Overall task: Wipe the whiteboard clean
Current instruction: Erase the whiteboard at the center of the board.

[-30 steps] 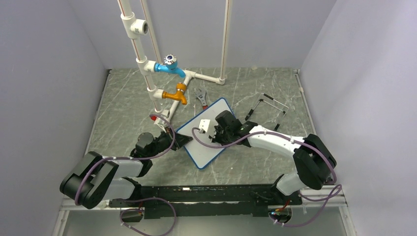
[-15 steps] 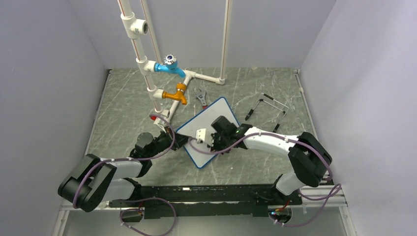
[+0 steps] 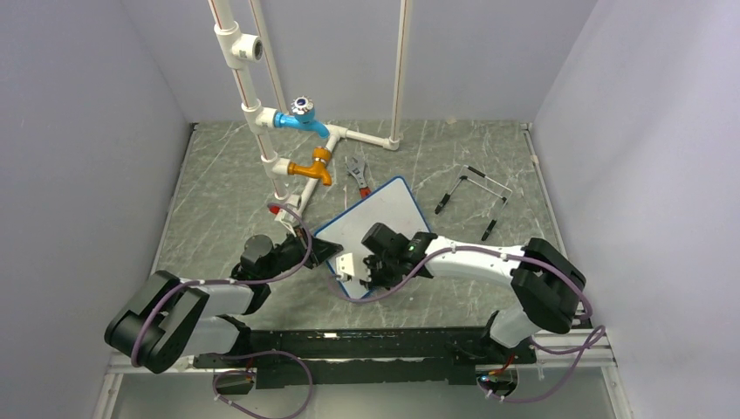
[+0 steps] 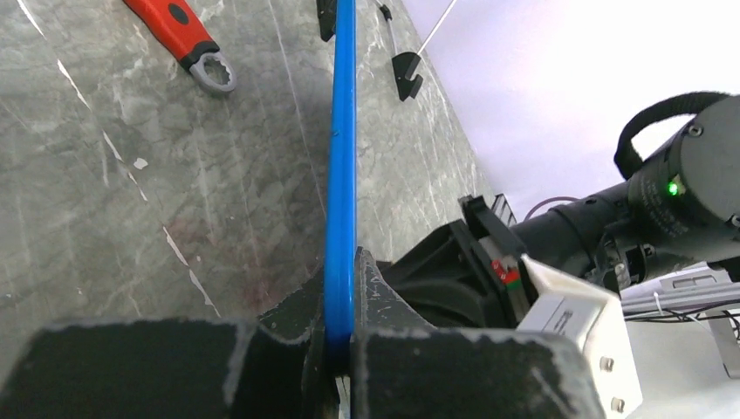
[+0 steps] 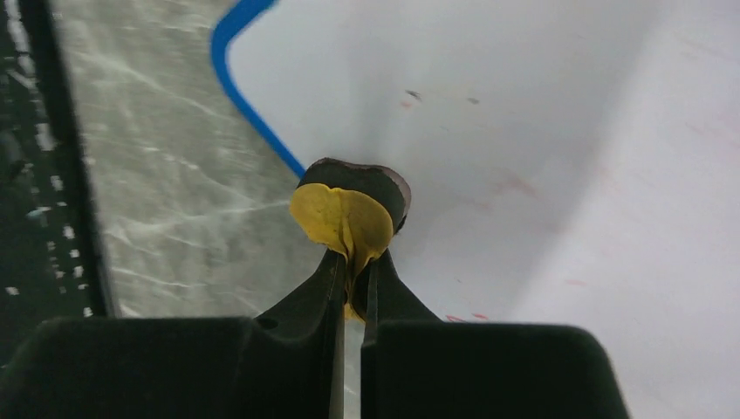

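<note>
The whiteboard [image 3: 384,218] lies tilted on the stone table, white with a thin blue frame. In the left wrist view its blue edge [image 4: 340,157] runs straight up from my left gripper [image 4: 342,345], which is shut on that frame at the board's left corner [image 3: 321,251]. My right gripper [image 5: 352,262] is shut on a yellow eraser pad with a dark underside [image 5: 345,209], pressed on the board's face near its blue corner. Seen from above, it sits over the board's near-left part [image 3: 356,272]. Faint red smudges [image 5: 515,185] show on the white face.
White pipes with a blue tap [image 3: 301,116] and an orange tap [image 3: 312,168] stand at the back left. A red-handled wrench [image 3: 356,175] lies behind the board, and thin black-ended rods [image 3: 476,194] lie to the right. The right arm's wrist [image 4: 681,192] is close beside my left gripper.
My right gripper has slid the eraser down and to the left across the board, toward its near-left corner. The left gripper and the board have stayed put.
</note>
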Robot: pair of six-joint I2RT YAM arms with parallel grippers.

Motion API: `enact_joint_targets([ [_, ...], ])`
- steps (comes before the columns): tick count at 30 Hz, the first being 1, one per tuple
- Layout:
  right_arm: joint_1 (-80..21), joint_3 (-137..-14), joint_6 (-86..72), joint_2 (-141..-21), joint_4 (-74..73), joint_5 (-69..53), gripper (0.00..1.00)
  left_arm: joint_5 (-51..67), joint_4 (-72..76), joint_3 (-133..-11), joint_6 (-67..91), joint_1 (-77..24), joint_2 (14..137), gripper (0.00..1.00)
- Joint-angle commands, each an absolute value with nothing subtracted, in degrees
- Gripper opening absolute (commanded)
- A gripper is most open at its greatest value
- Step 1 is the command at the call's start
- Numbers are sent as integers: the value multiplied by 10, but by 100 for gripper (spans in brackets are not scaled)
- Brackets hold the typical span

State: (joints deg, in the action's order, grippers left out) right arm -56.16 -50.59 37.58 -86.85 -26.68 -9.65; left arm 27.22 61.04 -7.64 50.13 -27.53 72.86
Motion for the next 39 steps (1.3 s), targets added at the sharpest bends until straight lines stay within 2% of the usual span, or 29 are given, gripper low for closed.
enact_joint_targets([
  [1,-568,-509,386,-883,-262,-113,0,316,668,-105,522,-281,696,0],
  [10,-439,-502,298,-849,-170,10,0,333,682,-114,526,-281,717,0],
  [14,-448,-505,316,-861,-194,-25,0,338,699,-117,534,-281,729,0],
  [19,-530,-499,389,-870,-257,-113,0,335,688,-113,530,-281,720,0],
  [22,-559,-506,402,-887,-278,-124,0,333,684,-110,527,-280,714,0],
  [25,-551,-511,377,-891,-251,-85,0,333,678,-108,524,-280,708,0],
  [33,-430,-507,288,-864,-168,22,0,348,704,-111,532,-280,732,0],
  [39,-448,-507,314,-868,-198,-33,0,353,735,-109,546,-280,753,0],
])
